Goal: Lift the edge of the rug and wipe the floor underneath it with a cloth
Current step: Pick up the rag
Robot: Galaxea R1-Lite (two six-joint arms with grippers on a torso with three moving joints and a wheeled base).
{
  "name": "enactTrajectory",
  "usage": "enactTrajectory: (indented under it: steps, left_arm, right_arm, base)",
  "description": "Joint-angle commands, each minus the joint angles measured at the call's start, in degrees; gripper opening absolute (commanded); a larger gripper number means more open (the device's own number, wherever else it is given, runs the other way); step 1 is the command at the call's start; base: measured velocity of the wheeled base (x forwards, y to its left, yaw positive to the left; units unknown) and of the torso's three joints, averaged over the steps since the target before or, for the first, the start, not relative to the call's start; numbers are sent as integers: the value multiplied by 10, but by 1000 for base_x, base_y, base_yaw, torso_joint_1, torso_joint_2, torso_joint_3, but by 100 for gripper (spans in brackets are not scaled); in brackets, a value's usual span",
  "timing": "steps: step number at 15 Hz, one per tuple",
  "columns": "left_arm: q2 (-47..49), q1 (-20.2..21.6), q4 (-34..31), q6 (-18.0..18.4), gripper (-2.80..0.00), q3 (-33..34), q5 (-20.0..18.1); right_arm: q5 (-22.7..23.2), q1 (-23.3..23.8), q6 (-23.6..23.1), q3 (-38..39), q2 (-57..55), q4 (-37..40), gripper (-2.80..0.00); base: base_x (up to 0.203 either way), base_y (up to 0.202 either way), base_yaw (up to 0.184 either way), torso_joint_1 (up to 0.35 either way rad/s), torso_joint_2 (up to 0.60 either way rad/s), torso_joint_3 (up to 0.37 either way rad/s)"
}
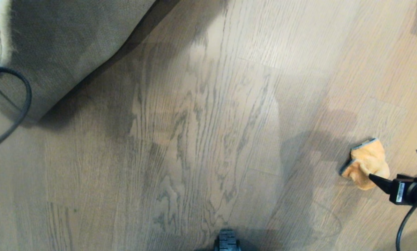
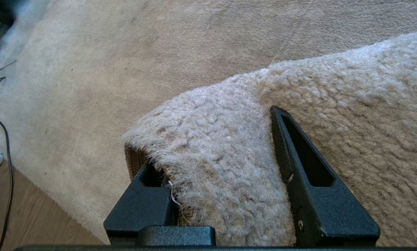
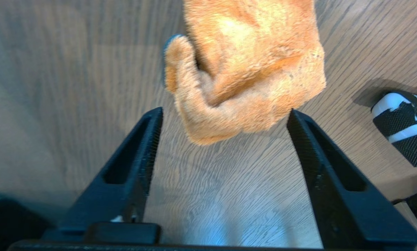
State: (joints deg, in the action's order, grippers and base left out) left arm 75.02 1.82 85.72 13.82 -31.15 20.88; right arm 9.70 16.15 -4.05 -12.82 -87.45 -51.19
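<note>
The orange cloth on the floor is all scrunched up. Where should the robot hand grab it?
Probably the puffy folded lump nearest the open right hand. The cloth bunches up off the floor there, so the fingers can come straight down, one each side, and pinch. Its flat grey-edged corner looks harder to catch.

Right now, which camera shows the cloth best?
The right wrist view: the cloth looks big in it, bunched on the floor just beyond the open right gripper. The head view shows it small; the left wrist view not at all.

No legible txt anywhere; white sticker [image 1: 400, 192] on right arm too small to read.
</note>
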Motion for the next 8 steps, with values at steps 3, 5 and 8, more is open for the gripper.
enactTrajectory:
  steps: [3, 5, 8]
  left_arm:
    - [5, 0, 5, 1, -280, 3, 1]
    - [5, 0, 5, 1, -280, 5, 2]
    - [9, 0, 6, 1, -280, 5, 2]
  right_arm:
    - [6, 12, 4, 0, -103, -123, 0]
    - [26, 14, 6, 0, -150, -207, 0]
    - [34, 15, 7, -19, -172, -224, 0]
  base:
    - [0, 0, 0, 0, 0, 0]
    - [0, 0, 0, 0, 0, 0]
    - [0, 0, 0, 0, 0, 0]
